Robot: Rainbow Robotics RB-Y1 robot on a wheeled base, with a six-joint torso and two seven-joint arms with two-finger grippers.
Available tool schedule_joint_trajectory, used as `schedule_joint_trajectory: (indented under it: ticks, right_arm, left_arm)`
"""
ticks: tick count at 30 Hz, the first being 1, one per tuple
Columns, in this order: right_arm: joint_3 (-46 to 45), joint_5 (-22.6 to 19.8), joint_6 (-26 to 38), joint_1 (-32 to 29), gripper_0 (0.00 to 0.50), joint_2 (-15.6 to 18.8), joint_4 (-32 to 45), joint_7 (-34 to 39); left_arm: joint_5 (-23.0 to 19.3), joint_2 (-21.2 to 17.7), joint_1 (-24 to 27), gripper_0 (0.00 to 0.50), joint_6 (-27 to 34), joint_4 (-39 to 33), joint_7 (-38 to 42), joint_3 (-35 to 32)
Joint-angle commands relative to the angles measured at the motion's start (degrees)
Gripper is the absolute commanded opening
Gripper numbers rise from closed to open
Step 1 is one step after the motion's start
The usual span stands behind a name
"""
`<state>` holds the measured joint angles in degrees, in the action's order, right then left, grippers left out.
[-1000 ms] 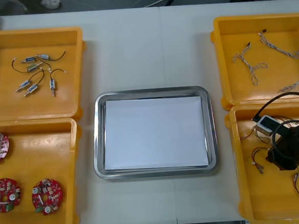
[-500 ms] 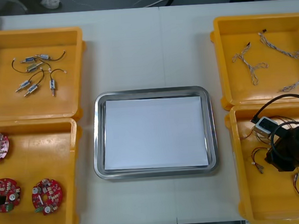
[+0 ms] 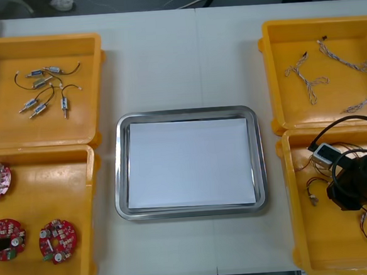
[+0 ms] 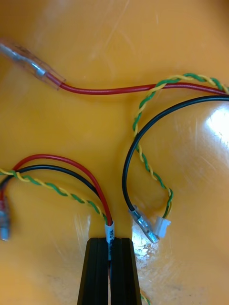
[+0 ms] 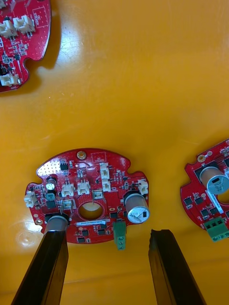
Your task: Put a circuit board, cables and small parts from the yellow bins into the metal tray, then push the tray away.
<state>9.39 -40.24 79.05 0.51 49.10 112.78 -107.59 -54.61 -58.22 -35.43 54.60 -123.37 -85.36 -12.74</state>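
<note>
Tray (image 3: 119,180) mid-table; circuit boards (image 3: 58,240) in near-left bin (image 3: 48,178), small metal parts (image 3: 39,83) behind; cables (image 3: 311,86) in right bins (image 3: 327,33).

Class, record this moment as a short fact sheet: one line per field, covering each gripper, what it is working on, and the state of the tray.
Left gripper: open, fingers above the near edge of one circuit board
Left location: near left bin
Right gripper: shut on a cable bundle of red, black and yellow-green wires
Right location: near right bin
Metal tray: table centre, white inside, nothing loaded
Task stage: no item placed yet
</note>
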Motion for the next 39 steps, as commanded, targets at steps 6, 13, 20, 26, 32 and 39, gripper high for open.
schedule_joint_trajectory:
  ticks: [6,13,20,26,32,39]
  right_arm:
    - [0.10,-0.19,-1.09,-1.12,0.000,-0.67,0.34,-3.15]
    - [-3.32,-1.95,-0.04,-1.12,0.000,-0.67,1.04,-4.12]
    - [-7.63,-4.94,5.24,-1.21,0.000,-0.67,3.24,-4.38]
    - [-10.62,-8.28,8.40,-1.30,0.000,-0.67,4.47,-4.73]
    - [-13.96,-9.16,11.04,-1.30,0.000,-1.47,6.58,-4.73]
    - [-21.25,-10.39,17.72,-1.30,0.000,-4.45,10.45,-4.38]
  left_arm:
    - [2.14,3.20,-2.97,0.500,-0.81,0.06,-2.35,0.43]
    - [2.93,3.20,-4.12,0.500,-1.34,0.06,-3.23,0.96]
    - [3.98,3.20,-2.97,0.500,-0.99,0.32,-2.88,2.45]
    - [5.12,3.20,-1.83,0.500,-0.99,0.76,-2.44,3.60]
    - [5.92,3.20,-0.86,0.500,-0.99,0.94,-1.91,4.74]
    - [6.88,3.29,0.54,0.500,-0.99,1.73,-1.12,5.35]
